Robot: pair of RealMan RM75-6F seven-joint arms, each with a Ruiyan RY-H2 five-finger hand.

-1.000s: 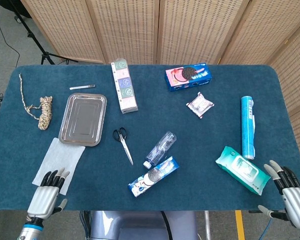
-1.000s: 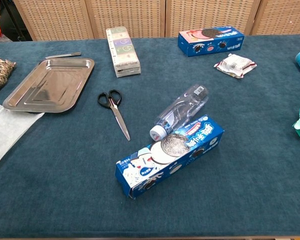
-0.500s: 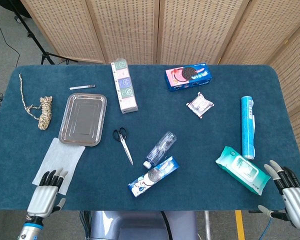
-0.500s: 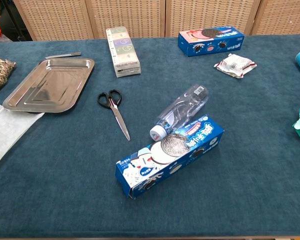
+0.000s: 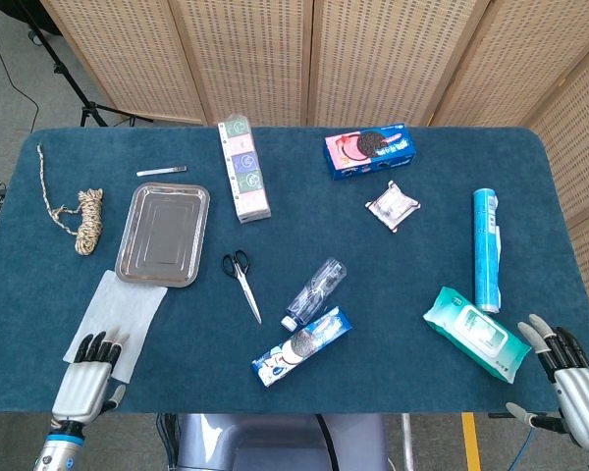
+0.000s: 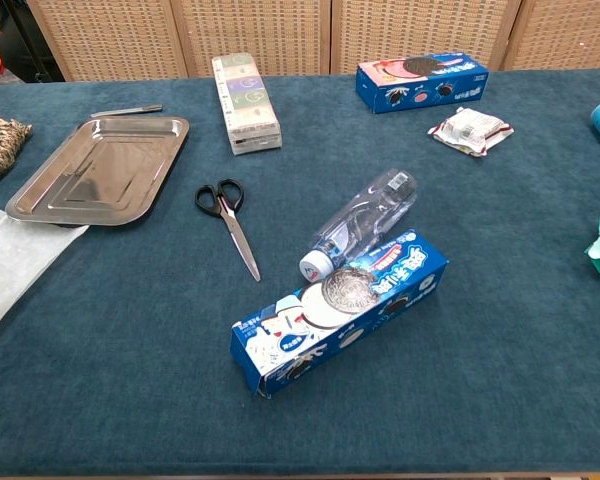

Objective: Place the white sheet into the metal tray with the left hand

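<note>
Head view: a blue cloth-covered table (image 5: 393,285) stood before woven screens, the flat white sheet (image 5: 123,314) lay at the near left edge with one corner tucked under the shiny rectangular metal tray (image 5: 164,234); the left hand (image 5: 83,378) sat at the sheet's near corner, fingers straight and close together, holding nothing, and the right hand (image 5: 569,378) hung off the near right corner with fingers spread, empty. Chest view: neither hand showed, the sheet (image 6: 10,265) lay at the left edge touching the tray (image 6: 100,170), with bare cloth between the tray and black-handled scissors (image 6: 225,222).

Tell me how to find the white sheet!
Find the shiny metal tray on the table's left side. The white sheet lies flat just below it, one corner tucked under the tray's edge. It is the only plain white, paper-thin thing there.
</note>
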